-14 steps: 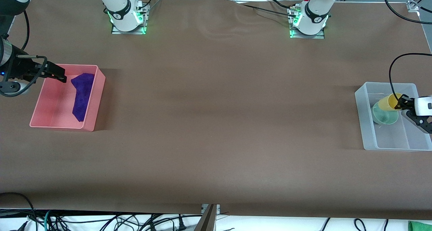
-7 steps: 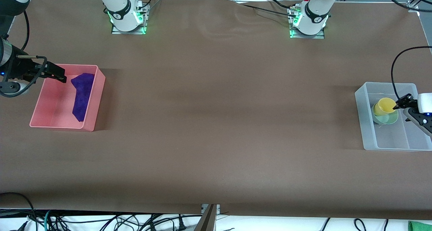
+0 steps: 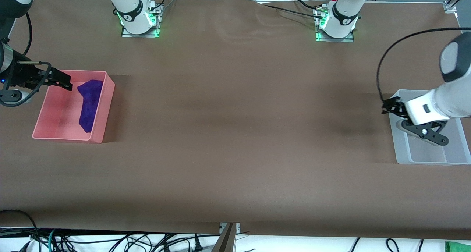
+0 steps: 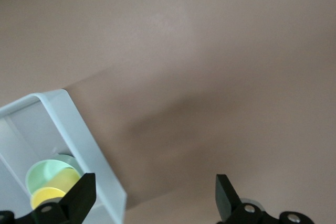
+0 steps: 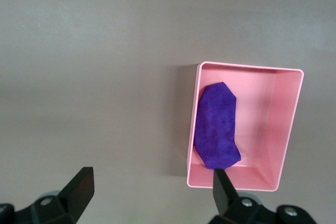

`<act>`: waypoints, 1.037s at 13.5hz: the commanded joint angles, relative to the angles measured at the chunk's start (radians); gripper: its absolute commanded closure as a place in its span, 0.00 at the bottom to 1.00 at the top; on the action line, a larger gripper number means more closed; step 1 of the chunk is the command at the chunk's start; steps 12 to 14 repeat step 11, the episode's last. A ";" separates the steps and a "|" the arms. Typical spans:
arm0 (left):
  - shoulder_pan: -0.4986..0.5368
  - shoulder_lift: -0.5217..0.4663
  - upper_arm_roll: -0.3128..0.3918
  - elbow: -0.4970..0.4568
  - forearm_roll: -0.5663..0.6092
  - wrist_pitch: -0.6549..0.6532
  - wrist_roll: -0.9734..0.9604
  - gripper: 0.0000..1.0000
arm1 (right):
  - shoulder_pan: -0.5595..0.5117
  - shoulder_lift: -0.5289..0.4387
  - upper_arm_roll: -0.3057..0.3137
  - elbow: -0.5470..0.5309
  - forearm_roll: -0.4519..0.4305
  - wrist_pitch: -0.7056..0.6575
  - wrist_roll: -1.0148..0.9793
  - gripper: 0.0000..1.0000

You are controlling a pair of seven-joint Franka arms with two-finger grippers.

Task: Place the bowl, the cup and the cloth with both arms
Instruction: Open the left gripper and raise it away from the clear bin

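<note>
The purple cloth (image 3: 88, 105) lies in the pink bin (image 3: 66, 136) at the right arm's end of the table; it also shows in the right wrist view (image 5: 218, 129). My right gripper (image 3: 66, 82) is open and empty over that bin's edge (image 5: 149, 192). The mint-green bowl (image 4: 44, 171) and the yellow cup (image 4: 48, 199) sit together in the clear bin (image 4: 100, 166); the cup rests in the bowl. In the front view my left arm hides both. My left gripper (image 3: 389, 106) is open and empty, up over the clear bin's (image 3: 427, 159) edge (image 4: 152, 200).
Brown table covering (image 3: 235, 134) spreads between the two bins. The two arm bases (image 3: 138, 16) (image 3: 336, 22) stand farthest from the front camera. Cables hang along the table edge nearest that camera.
My left gripper let go of the yellow cup, left it in the bowl, and rose toward the table's middle. The right arm has not moved.
</note>
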 commanded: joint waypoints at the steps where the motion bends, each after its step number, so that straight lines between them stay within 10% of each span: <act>1: -0.202 -0.122 0.185 -0.003 -0.072 -0.027 -0.164 0.00 | -0.004 0.008 0.002 0.029 -0.002 -0.016 0.009 0.00; 4: -0.448 -0.211 0.509 -0.056 -0.233 -0.015 -0.238 0.00 | -0.004 0.008 0.000 0.029 -0.002 -0.018 0.007 0.00; 8: -0.522 -0.384 0.578 -0.260 -0.240 0.089 -0.254 0.00 | -0.004 0.008 -0.001 0.028 -0.002 -0.016 0.007 0.00; 14: -0.540 -0.420 0.582 -0.275 -0.240 0.081 -0.280 0.00 | -0.004 0.008 -0.001 0.028 0.000 -0.016 0.007 0.00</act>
